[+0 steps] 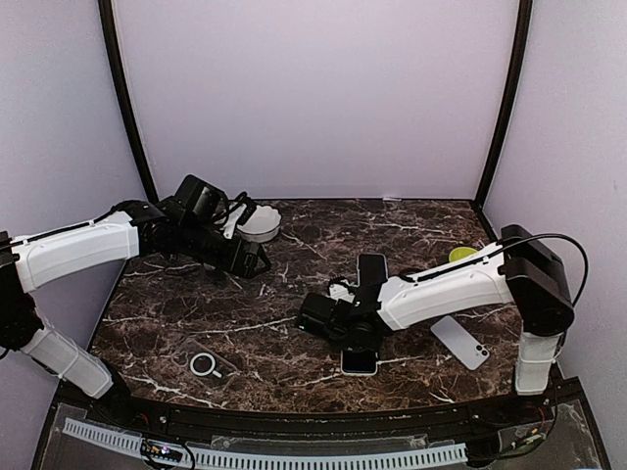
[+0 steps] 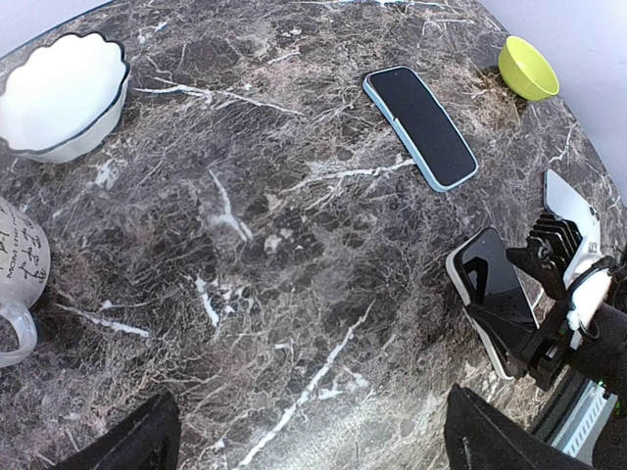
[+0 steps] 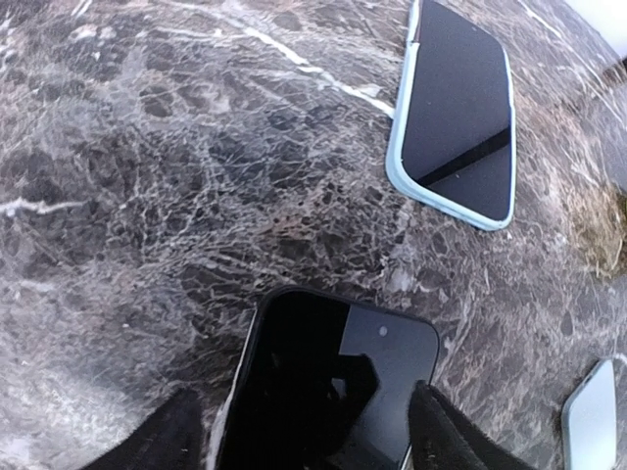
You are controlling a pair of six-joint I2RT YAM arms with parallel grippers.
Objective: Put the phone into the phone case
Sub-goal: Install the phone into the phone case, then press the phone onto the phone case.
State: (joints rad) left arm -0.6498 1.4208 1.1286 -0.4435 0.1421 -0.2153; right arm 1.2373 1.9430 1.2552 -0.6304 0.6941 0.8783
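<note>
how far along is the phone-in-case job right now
Nothing finished yet: the clear phone case with a ring lies empty, apart from the phone. In hand: the right gripper straddles the white-edged, black-screened phone; it is not yet clamped. Left: lift it, carry it to the case, press it in.

the only lettering stands on the pale mug (image 2: pixel 18 279), at the left edge of the left wrist view, ahead and to the left of the left claw (image 2: pixel 313 441): a few dark letters run sideways down its wall, cut off by the frame and too small to read surely. the phone (image 3: pixel 333 392) between the right claw's open fingers shows a dark screen with nothing readable.
</note>
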